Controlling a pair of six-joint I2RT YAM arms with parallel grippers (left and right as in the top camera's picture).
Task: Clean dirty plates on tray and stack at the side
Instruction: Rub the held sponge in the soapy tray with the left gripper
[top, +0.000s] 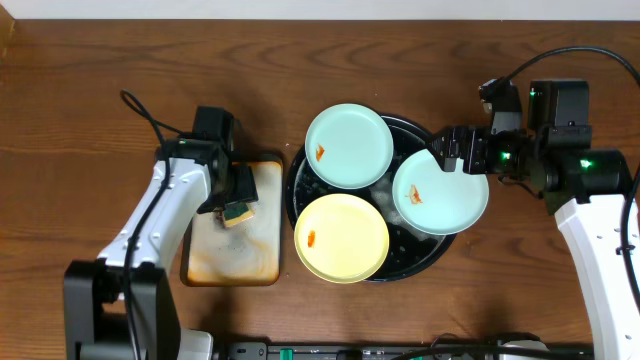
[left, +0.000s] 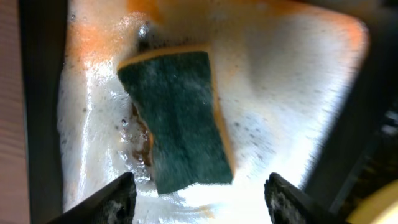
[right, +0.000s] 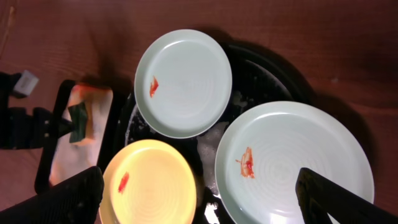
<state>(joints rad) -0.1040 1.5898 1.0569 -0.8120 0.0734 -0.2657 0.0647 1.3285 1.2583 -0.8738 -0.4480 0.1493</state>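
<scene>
Three plates lie on the round black tray (top: 425, 252). One mint plate (top: 348, 146) sits at the back, a second mint plate (top: 440, 192) at the right, and a yellow plate (top: 341, 237) at the front. Each carries a small orange smear. In the right wrist view they show as the back mint plate (right: 183, 83), the right mint plate (right: 295, 165) and the yellow plate (right: 149, 183) on the tray (right: 261, 74). My right gripper (top: 447, 153) (right: 202, 205) hangs open above the right mint plate's far edge, holding nothing. My left gripper (top: 238, 200) (left: 202, 205) is open over a green sponge (left: 177, 121) that lies free on foam.
The sponge (top: 238, 213) rests on a small rectangular black-rimmed tray (top: 262, 262) left of the round tray, its white surface foamy and orange-stained. Brown wood tabletop (top: 100, 90) surrounds both trays. Cables trail from each arm at the back.
</scene>
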